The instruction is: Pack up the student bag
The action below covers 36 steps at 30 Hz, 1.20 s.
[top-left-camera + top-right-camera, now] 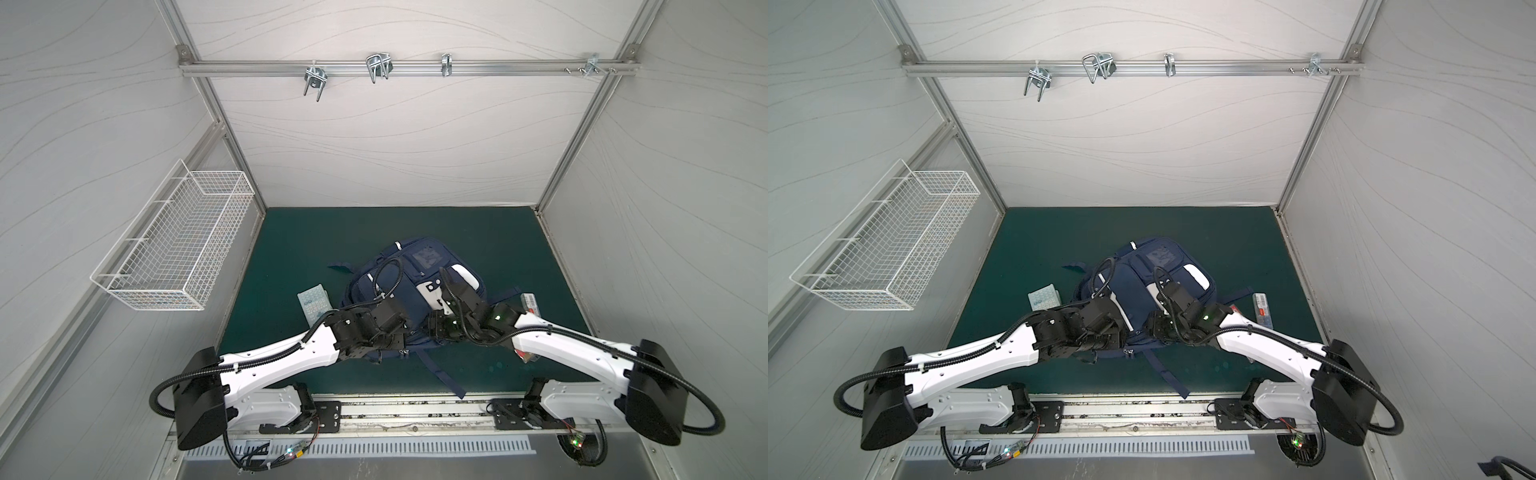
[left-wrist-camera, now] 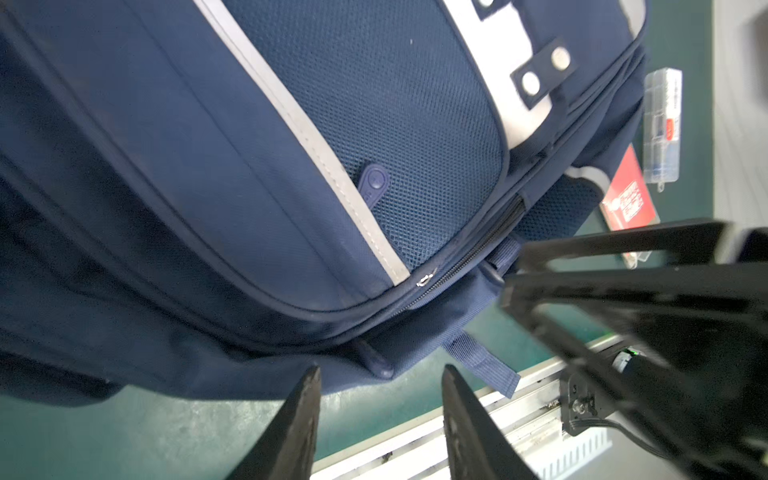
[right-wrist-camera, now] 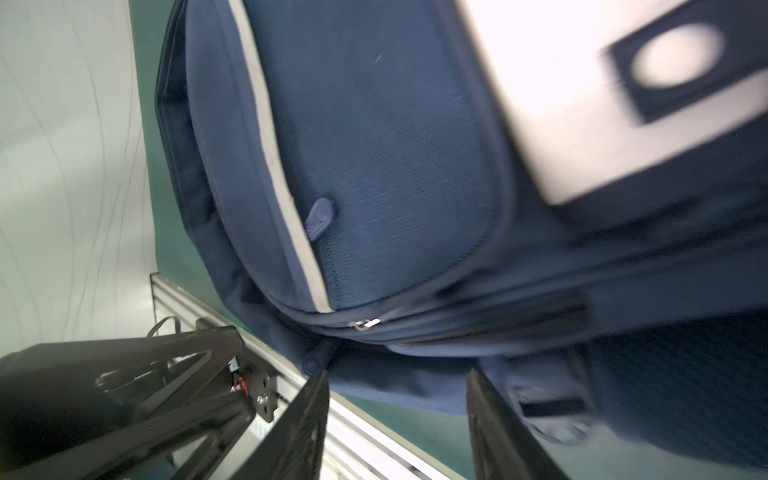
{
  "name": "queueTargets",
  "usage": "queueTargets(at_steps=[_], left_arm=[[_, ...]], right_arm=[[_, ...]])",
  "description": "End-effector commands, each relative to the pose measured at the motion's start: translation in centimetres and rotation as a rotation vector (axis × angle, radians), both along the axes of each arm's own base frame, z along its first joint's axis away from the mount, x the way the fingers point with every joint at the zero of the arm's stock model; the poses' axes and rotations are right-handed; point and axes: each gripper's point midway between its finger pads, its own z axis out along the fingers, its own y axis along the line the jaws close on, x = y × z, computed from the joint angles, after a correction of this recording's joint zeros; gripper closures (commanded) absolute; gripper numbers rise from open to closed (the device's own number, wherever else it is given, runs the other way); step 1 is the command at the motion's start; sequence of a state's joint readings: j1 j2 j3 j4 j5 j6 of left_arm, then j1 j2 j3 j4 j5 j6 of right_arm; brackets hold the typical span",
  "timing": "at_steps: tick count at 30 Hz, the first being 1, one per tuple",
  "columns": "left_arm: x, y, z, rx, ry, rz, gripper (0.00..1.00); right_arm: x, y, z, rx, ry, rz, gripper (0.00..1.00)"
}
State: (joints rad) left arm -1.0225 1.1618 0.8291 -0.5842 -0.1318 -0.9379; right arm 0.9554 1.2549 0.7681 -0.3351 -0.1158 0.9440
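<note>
**While the bag lies flat, both tools hang spread at its near end**

Although both arms crowd over it, we can see the student bag [image 1: 1138,291], a large navy-blue fabric backpack with white reflective stripes. It lies front-up in the middle of the dark green table [image 1: 478,249], its straps trailing toward the robot's side.

In the left wrist view the left tool [image 2: 381,370] has its two black fingers [image 2: 299,415] spread with nothing pinched. Their tips sit just short of the bag's lower hem, near a zip with a small metal slider [image 2: 426,280].

The right tool [image 3: 398,374] is likewise spread. Bag fabric shows between its tips, but we cannot tell whether it touches them.

A pale patterned booklet [image 1: 313,305] lies just left of the bag. A clear plastic case [image 1: 530,305] and a flat red card [image 2: 627,195] lie to its right.
</note>
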Motion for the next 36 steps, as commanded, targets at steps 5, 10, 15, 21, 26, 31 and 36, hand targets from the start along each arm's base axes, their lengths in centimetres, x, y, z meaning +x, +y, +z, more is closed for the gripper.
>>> queueTargets(at_steps=[5,10,15,21,26,31,36], left_arm=[[0.9,0.0,0.9,-0.063,-0.085,0.022,0.51],[1.0,-0.4,0.6,-0.059,-0.093,-0.004,0.52],[1.5,-0.3,0.5,-0.042,-0.132,-0.003,0.53],[1.8,-0.2,0.5,-0.018,-0.143,-0.004,0.53],[2.0,-0.1,0.3,-0.007,-0.147,0.000,0.53],[2.1,0.0,-0.1,-0.008,-0.131,0.007,0.53],[2.2,0.3,-0.2,-0.008,-0.131,0.011,0.52]], right_arm=[[1.2,3.4,-0.7,0.068,0.055,-0.094,0.46],[2.5,4.3,-0.7,0.082,0.042,-0.122,0.49],[3.6,3.7,-0.7,0.081,0.052,-0.176,0.56],[3.8,1.4,0.2,-0.055,0.013,-0.213,0.51],[4.3,0.4,-0.9,-0.079,0.042,-0.249,0.54],[4.6,1.3,-2.7,-0.070,0.100,-0.259,0.57],[4.6,1.3,-3.7,-0.090,0.138,-0.286,0.50]])
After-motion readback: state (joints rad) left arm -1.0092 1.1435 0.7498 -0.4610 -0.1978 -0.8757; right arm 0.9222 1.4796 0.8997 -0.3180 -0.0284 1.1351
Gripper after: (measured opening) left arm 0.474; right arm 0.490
